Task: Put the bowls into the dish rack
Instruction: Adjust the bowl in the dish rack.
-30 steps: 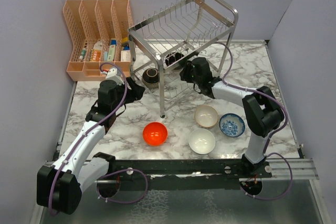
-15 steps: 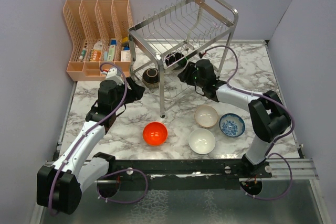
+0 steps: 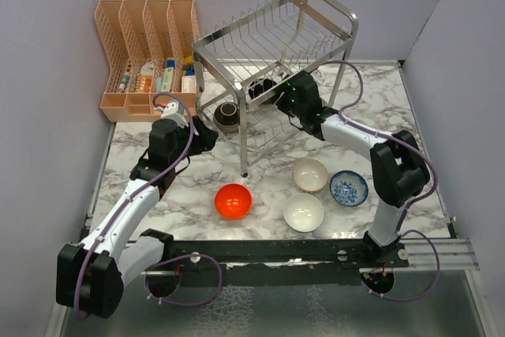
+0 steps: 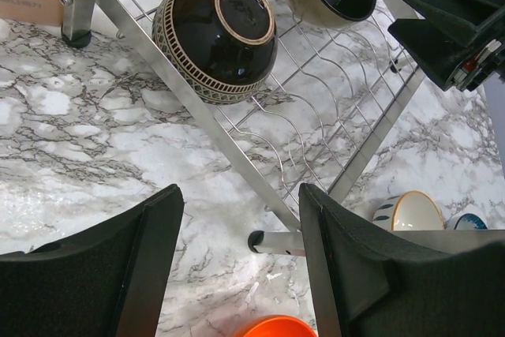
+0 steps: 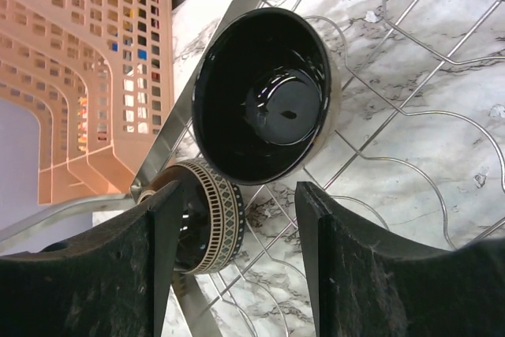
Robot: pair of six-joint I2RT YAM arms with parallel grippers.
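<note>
The steel dish rack (image 3: 211, 59) stands at the back. On its lower tier a dark patterned bowl (image 3: 227, 116) lies upside down, and a bowl with a black inside (image 5: 264, 92) leans beside it. My right gripper (image 5: 239, 191) is open just short of that bowl's rim, holding nothing. My left gripper (image 4: 241, 195) hovers open over the marble by the rack's front leg (image 4: 293, 243), also empty. On the table lie a red-orange bowl (image 3: 233, 200), a white bowl (image 3: 304, 212), a beige bowl (image 3: 310, 174) and a blue-patterned bowl (image 3: 349, 188).
A peach slotted organiser (image 3: 146, 45) with small bottles stands at the back left, close to the rack. Grey walls close in the left, back and right sides. The rack's upper tier (image 3: 276, 33) hangs above both dark bowls.
My right gripper's jaws have widened and its wrist has shifted slightly towards the back of the rack. The black-inside bowl stays on the lower tier. The left arm has not moved.
</note>
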